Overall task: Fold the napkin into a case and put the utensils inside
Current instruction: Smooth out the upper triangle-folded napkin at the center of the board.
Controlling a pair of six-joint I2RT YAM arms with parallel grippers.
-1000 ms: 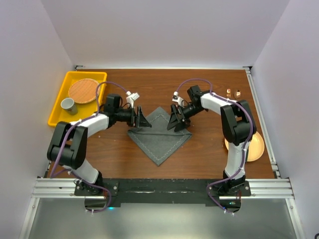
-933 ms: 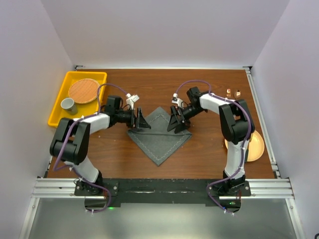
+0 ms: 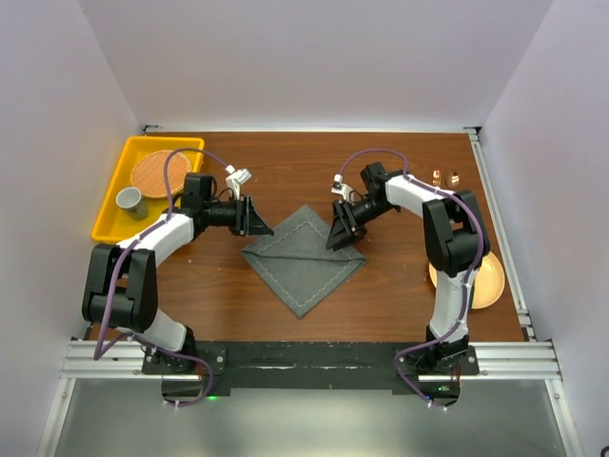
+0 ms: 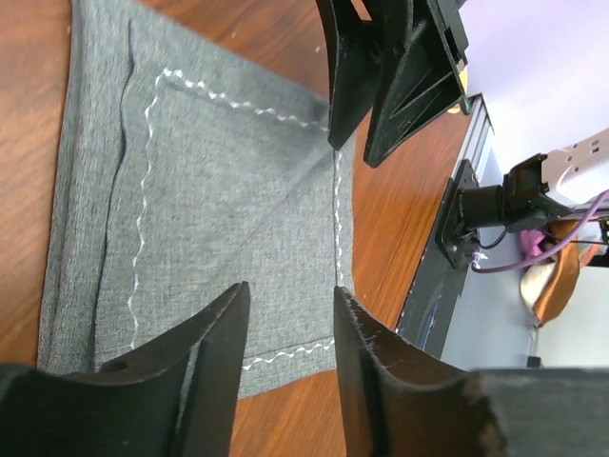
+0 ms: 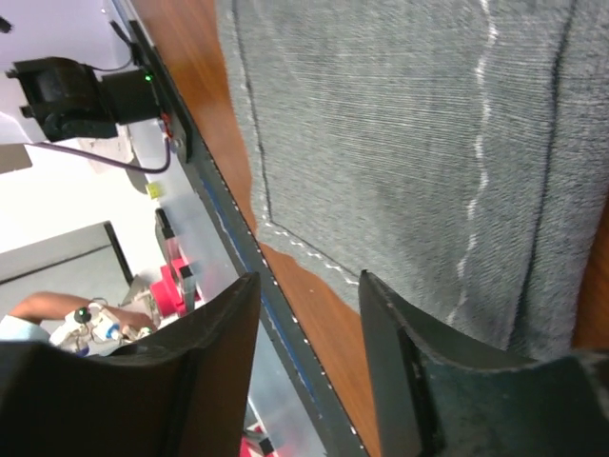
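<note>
The left gripper (image 3: 255, 221) and right gripper (image 3: 341, 231) hang half-open at opposite corners of the napkin (image 3: 304, 259) on the desk (image 3: 400, 297), gripping nothing; whether they touch the cloth is unclear.

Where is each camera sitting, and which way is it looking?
Top: above and behind the arms, looking down on the table, napkin, left arm and right arm.
Left wrist: on its arm, faces across the napkin toward the right arm's jaws; own jaws below.
Right wrist: on its arm, faces the napkin and the table's near edge; own jaws below.
All three share the napkin.
</note>
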